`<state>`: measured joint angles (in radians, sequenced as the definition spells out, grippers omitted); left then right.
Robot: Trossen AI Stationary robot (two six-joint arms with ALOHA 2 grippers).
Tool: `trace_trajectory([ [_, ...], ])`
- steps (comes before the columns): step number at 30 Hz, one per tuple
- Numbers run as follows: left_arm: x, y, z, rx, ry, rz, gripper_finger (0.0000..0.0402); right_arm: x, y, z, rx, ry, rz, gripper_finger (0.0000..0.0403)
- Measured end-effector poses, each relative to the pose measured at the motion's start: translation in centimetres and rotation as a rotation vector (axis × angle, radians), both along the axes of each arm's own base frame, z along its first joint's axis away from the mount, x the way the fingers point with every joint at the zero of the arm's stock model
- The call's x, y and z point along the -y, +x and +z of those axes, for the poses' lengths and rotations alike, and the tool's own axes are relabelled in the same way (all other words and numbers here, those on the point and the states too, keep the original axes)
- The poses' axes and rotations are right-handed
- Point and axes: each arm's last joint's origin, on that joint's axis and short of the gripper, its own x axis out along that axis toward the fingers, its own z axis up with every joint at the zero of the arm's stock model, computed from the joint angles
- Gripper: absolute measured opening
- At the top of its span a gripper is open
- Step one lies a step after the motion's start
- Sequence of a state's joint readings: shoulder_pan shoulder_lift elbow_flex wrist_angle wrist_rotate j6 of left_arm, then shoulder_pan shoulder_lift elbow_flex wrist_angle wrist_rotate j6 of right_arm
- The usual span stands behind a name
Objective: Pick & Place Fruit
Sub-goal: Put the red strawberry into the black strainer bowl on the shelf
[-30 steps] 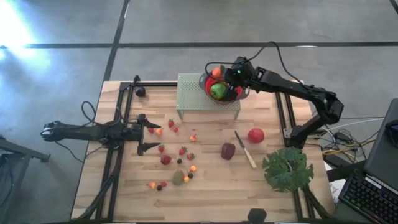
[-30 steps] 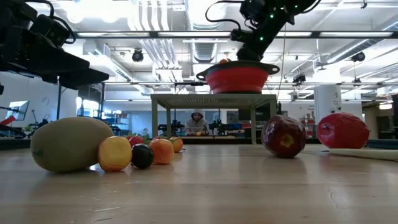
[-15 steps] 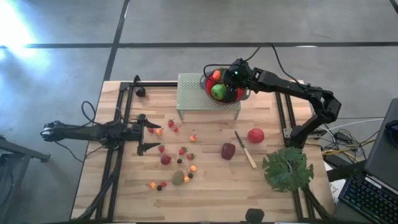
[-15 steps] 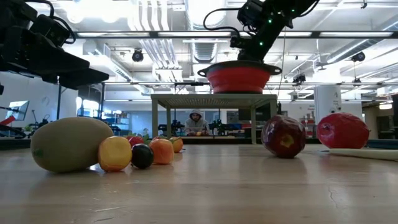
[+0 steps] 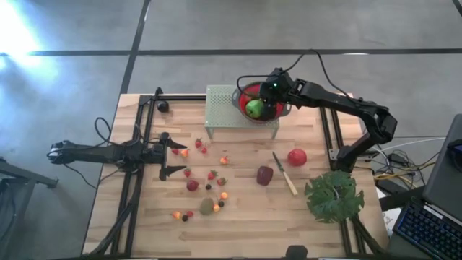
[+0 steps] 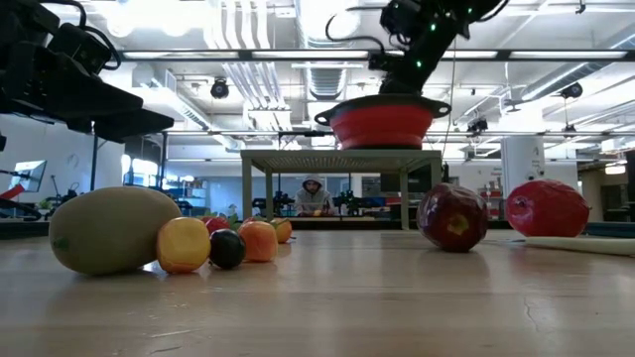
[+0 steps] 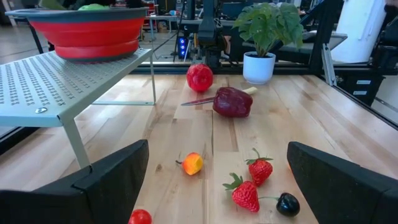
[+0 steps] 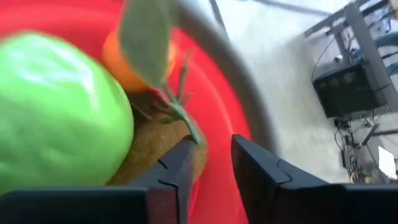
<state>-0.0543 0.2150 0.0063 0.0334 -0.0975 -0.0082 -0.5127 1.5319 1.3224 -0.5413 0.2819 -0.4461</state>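
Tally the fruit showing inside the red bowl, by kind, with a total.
green apple: 1
orange, with a leaf: 1
kiwi: 1
Total showing in the red bowl: 3

Pale planked wooden table (image 5: 310, 217): matt, visible grain. Perforated grey-green metal stand (image 7: 43, 84): satin. Red bowl (image 7: 87, 34): smooth, probably plastic. Green apple (image 8: 59, 115): glossy. Brown kiwi (image 6: 107, 230): matt, rough.
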Motion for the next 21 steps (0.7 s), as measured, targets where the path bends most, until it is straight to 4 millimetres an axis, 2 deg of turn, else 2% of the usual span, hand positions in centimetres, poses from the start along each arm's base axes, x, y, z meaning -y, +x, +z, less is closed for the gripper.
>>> trace_trajectory([
  [7,0.0,0.0,0.0,0.000,0.000,0.000,0.0388,-2.6,-0.7,5.6,0.119,-0.048,0.052,0.0119],
  [12,0.0,0.0,0.0,0.000,0.000,0.000,0.0388,-5.3,-2.3,9.2,0.198,-0.040,0.088,0.0091],
  [18,0.0,0.0,0.0,0.000,0.000,0.000,0.0388,-9.7,-5.1,10.2,0.237,0.128,0.148,0.0018],
  [21,0.0,0.0,0.0,0.000,0.000,0.000,0.0388,-11.8,-6.6,9.5,0.243,0.183,0.182,0.0013],
])
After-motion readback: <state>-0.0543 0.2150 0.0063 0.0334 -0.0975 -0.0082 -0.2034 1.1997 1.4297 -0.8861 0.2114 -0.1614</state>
